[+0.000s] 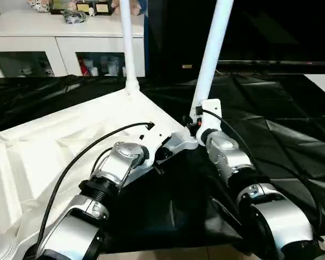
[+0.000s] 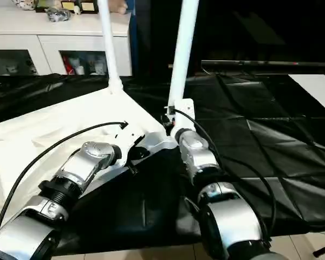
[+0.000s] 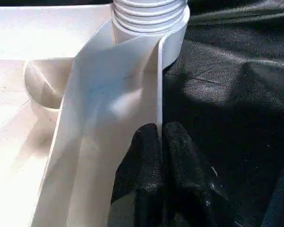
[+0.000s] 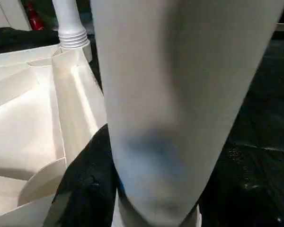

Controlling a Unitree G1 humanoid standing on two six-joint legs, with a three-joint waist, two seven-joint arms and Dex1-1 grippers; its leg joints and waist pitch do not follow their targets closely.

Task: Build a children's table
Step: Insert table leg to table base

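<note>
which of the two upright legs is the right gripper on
The nearer leg, at the tabletop's close corner; the right gripper clasps its base. The farther leg stands free by the cabinet side.

A lived-in home room: at 11 o'clock a white cabinet (image 1: 65,38) holds trinkets behind glass doors (image 1: 100,64), with soft toys and framed pieces (image 1: 89,7) on top. A dark screen (image 1: 271,32) stands at 1 o'clock, above black sheeting (image 1: 281,124).

Two silver, rounded metal forearms are built of stacked cylindrical segments joined by black ribbed collars. A thin black cable loops along each arm. The left hand (image 3: 163,151) has matte black fingers; the right hand (image 1: 197,122) carries a white bracket.
</note>
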